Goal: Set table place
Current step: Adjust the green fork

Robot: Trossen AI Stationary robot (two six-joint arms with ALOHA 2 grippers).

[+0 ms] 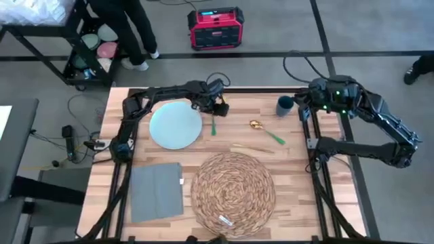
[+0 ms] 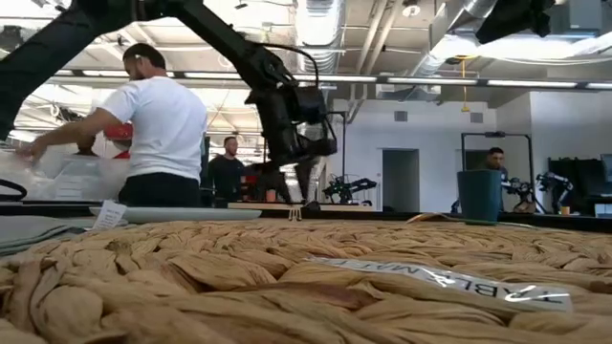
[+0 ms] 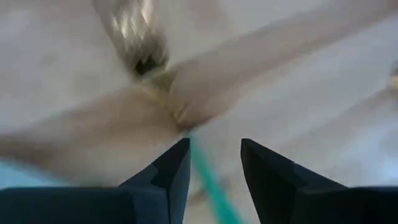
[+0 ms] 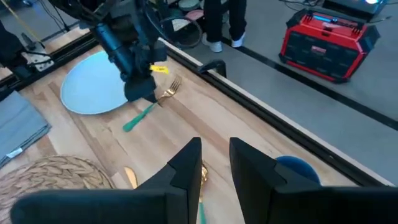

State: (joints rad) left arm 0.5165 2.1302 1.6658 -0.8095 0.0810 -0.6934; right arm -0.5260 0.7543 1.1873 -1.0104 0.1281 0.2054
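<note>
Round, spiral-woven straw placemat point(image 1: 234, 194) lies near-centre on the plank table point(image 1: 298, 176). Left gripper point(image 1: 215, 108), fingers apart, seemingly straddles a green-handled fork point(image 1: 213, 125); right gripper point(image 1: 303, 107) open, empty.

Light wooden plank table point(image 1: 298, 183), black rail frame. Lying on it: round pale-blue plate point(image 1: 175, 126), grey rectangular cloth napkin point(image 1: 156, 191), round woven straw-coloured wicker placemat point(image 1: 233, 184), green-handled gold fork point(image 4: 149, 107), green-handled gold spoon point(image 1: 266, 131), dark teal cup point(image 1: 285, 105).
</note>
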